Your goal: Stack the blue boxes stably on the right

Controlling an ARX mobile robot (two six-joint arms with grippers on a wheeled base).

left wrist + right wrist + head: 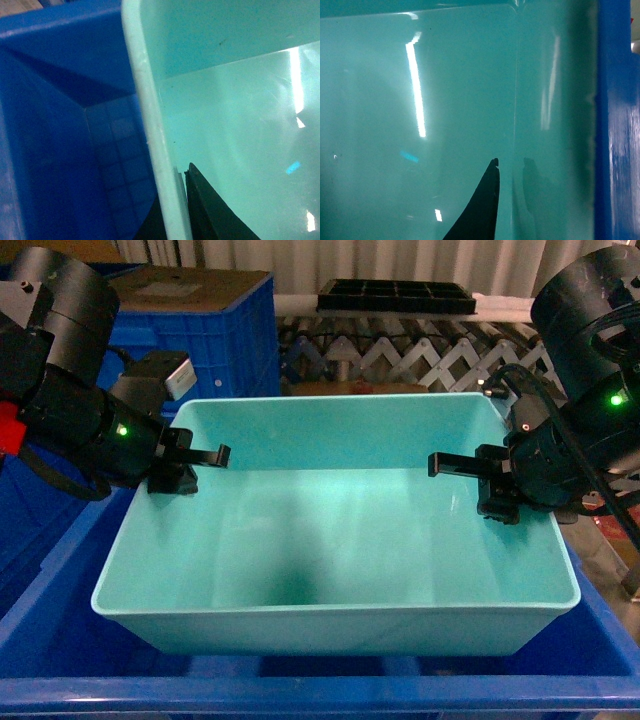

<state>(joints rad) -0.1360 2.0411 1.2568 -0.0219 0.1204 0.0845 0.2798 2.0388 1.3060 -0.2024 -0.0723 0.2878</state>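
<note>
Left gripper (178, 468) sits at the left wall of the turquoise tub (330, 540) — jaws narrow, straddling the rim, one finger inside and one outside per the left wrist view. Tub rests inside the larger royal-blue crate (60, 640), its rim above the crate's rim, roughly level. Right gripper (487, 485) sits at the tub's right wall, jaws clamped over that rim likewise. Behind, left to right: another blue crate (215, 335), a black tray (397, 295) on a roller conveyor (400, 350).
</note>
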